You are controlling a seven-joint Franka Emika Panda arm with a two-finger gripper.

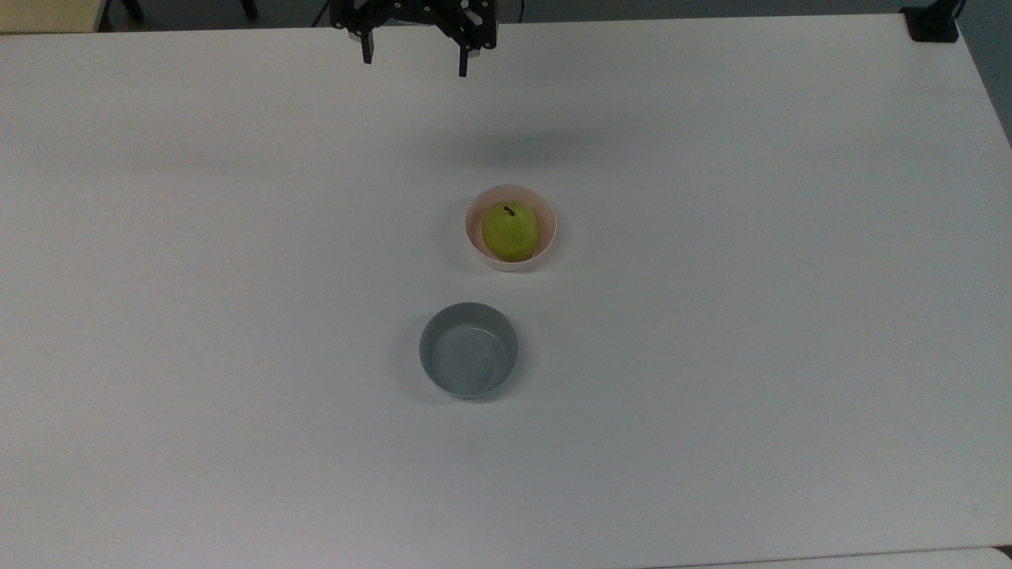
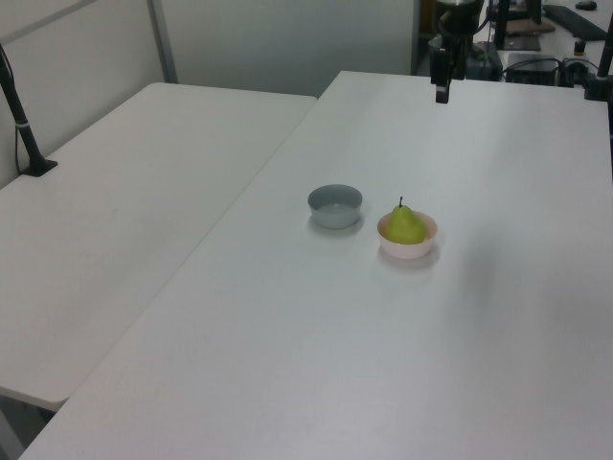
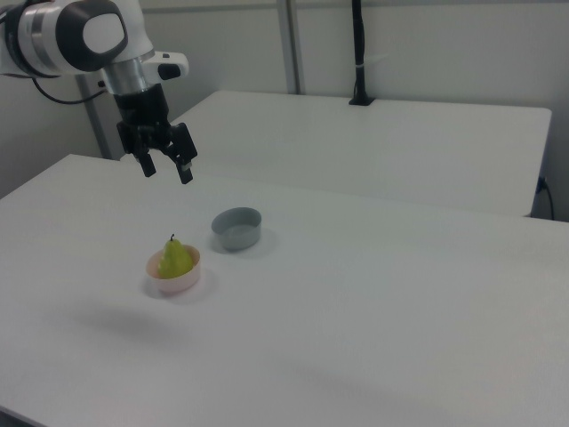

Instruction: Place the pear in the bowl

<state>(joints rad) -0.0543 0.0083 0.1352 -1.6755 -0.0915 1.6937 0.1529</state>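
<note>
Gripper (image 1: 413, 55) up by the top edge in the top view, fingers spread wide, holding nothing. Pear (image 1: 511, 231) down in the pink bowl (image 1: 549, 237), stem up. Grey bowl (image 1: 469, 348) just below, apart from it, nothing inside. Looks like the job is done, so best to lift straight and slow, well away from both bowls, no bumps. White table (image 1: 751, 316) all around.

Left view next: gripper (image 2: 442, 79) high near the far end of the table (image 2: 287, 364), pear (image 2: 406, 225) sitting snug in the bowl (image 2: 407, 247), grey bowl (image 2: 335, 206) to its left. Another white table beside, plain wall behind.

Right view last: gripper (image 3: 165, 165) wide open above and behind the pear (image 3: 175, 258). Bowl (image 3: 174, 280) near the grey bowl (image 3: 236, 228). Black pole at the back on a second table.
</note>
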